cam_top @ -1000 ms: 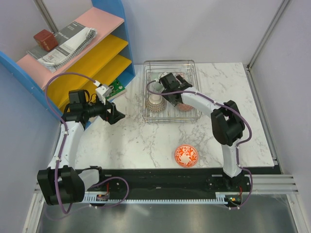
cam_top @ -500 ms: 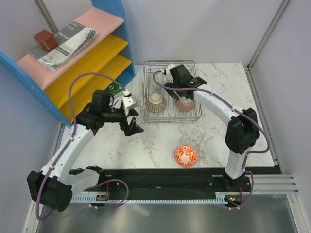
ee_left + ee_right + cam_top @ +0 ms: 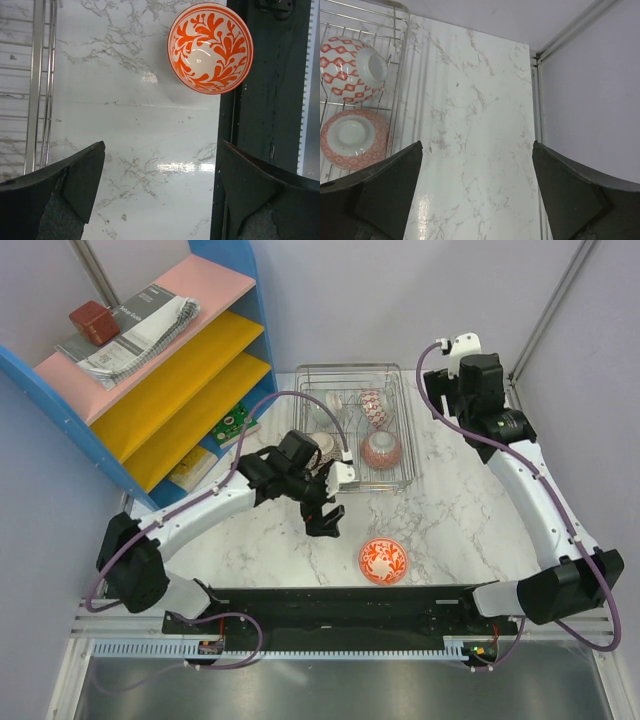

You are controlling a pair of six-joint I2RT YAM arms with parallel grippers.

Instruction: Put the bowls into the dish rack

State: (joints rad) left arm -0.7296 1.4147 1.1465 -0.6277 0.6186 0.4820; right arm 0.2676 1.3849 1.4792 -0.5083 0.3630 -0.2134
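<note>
The red-orange floral bowl (image 3: pixel 384 560) sits upright on the marble near the front edge; it also shows in the left wrist view (image 3: pixel 210 47). My left gripper (image 3: pixel 325 515) is open and empty, hovering just left of and behind the bowl; its jaws (image 3: pixel 162 190) stand wide apart. The silver wire dish rack (image 3: pixel 350 372) stands at the back centre. It holds a pink speckled bowl upside down (image 3: pixel 352 137) and a red diamond-patterned bowl on its side (image 3: pixel 352 70). Others there are partly hidden by my left arm. My right gripper (image 3: pixel 452 400) is open and empty, right of the rack (image 3: pixel 400 85).
A blue-framed shelf with pink and yellow boards (image 3: pixel 160 350) stands at the back left, with a green item (image 3: pixel 235 425) at its foot. A black rail (image 3: pixel 350 600) runs along the table's front edge. A wall and frame post border the table's right side (image 3: pixel 537 55).
My left arm swung from beside the shelf to the front middle, near the floral bowl. My right gripper drew back out of the rack to the back right.
</note>
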